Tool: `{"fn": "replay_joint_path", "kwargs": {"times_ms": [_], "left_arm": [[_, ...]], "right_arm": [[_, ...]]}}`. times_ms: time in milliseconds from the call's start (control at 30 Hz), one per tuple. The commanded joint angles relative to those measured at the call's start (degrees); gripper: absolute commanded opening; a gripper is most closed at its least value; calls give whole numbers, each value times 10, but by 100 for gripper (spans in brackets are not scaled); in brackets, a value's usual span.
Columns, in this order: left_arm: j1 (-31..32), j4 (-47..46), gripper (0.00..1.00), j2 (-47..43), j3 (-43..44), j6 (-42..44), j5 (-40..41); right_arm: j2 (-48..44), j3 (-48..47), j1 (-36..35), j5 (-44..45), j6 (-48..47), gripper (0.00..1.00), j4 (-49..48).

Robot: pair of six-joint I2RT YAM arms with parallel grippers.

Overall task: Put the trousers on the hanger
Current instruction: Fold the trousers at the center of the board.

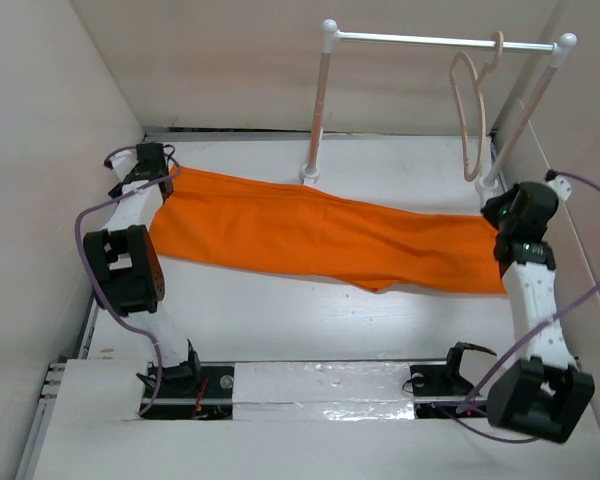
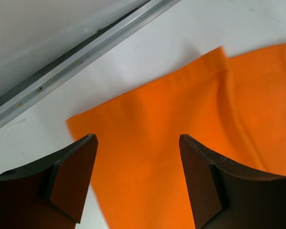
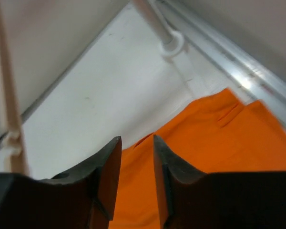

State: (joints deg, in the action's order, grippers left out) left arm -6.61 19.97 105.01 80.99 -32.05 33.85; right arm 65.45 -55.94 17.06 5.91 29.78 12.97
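The orange trousers (image 1: 310, 230) lie flat and stretched across the table from back left to right. The beige hanger (image 1: 468, 110) hangs by its hook on the white rail at the back right. My left gripper (image 1: 152, 165) hovers over the trousers' left end. In the left wrist view it (image 2: 138, 138) is wide open, with the cloth (image 2: 181, 119) and its corner below and nothing held. My right gripper (image 1: 510, 225) is over the trousers' right end. In the right wrist view it (image 3: 136, 138) has its jaws a narrow gap apart above the cloth edge (image 3: 219, 143).
The white rail (image 1: 430, 40) stands on two posts at the back; the left post's base (image 3: 171, 45) is just behind the trousers. Pale walls close in on the left (image 1: 40, 150), back and right. The arm bases sit along a metal strip (image 1: 310, 385) at the near edge.
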Motion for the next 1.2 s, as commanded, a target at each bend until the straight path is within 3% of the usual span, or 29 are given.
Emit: {"fn": "replay_joint_path", "kwargs": {"times_ms": [0, 33, 167, 367, 533, 667, 767, 900, 1067, 1100, 1167], "left_arm": [[-36, 5, 65, -76, -64, -19, -70], [-48, -3, 64, -90, -106, -14, -86], [-86, -26, 57, -141, -198, -4, -200], [-92, -47, 66, -152, -266, 6, -293], [-84, -63, 73, -137, -262, -3, -310], [-67, -45, 75, -95, -224, -2, -271], [-60, -45, 75, -62, -203, -3, -255], [-32, -18, 61, -19, -164, -3, -187], [19, 23, 56, 23, -97, 8, -62], [20, 26, 37, 31, -95, 9, -58], [13, 26, 16, 32, -101, 9, -48]], "right_arm": [[-116, 116, -51, -55, 39, 4, -96], [-142, 143, -60, -76, 40, 0, -111], [-266, 236, -110, -102, 38, 0, -114], [-392, 309, -164, -102, -4, 6, -61], [-403, 353, -171, -123, -18, 30, -74], [-367, 364, -171, -129, -26, 39, -106], [-343, 365, -171, -130, -31, 40, -124], [-327, 365, -176, -127, -39, 40, -150], [-314, 357, -195, -123, -43, 40, -161], [-311, 356, -195, -117, -45, 39, -162], [-302, 350, -209, -108, -48, 39, -163]]}}
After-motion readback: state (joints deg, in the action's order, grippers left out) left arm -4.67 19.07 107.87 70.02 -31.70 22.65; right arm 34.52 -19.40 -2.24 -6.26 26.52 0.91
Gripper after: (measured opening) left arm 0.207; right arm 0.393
